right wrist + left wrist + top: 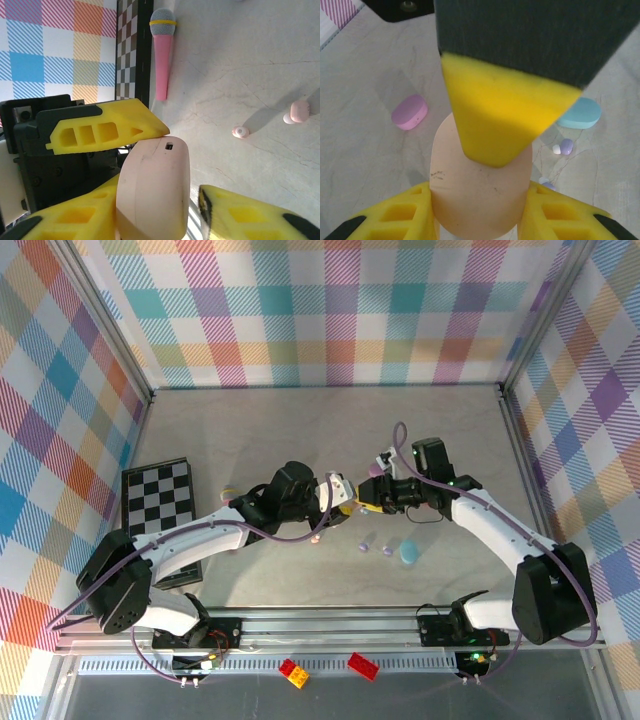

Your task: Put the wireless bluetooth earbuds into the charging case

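Cases: 3 are counted. A peach case (152,185) is held above the table (300,425) at centre, clamped between the fingers of the left gripper (479,200). A teal case (579,113) and a pink case (410,112) are laid flat on the table, well apart, one to each side of it.

Buds: 4 are made out, all loose on the table. 2 lavender earbuds (367,540) are just beside the teal case; 2 pink earbuds (300,111) are near each other, further off.

The right gripper (159,210) is set narrow round the same peach case. One finger is pressed to it and a slim gap is seen at the other, so a firm grip can't be told.

Also counted: 1 pink microphone (162,60) beside 1 checkerboard (158,502) at left, and 2 bricks (293,672) on the rail (330,625) at the near edge.

The table is pale, stone-veined and matte. It is enclosed on 3 sides by pastel plaid walls (330,310) w/ metal posts at the corners. The far half, up to the back wall, is seen as bare surface. Both grippers are placed mid-table, well apart from the walls.
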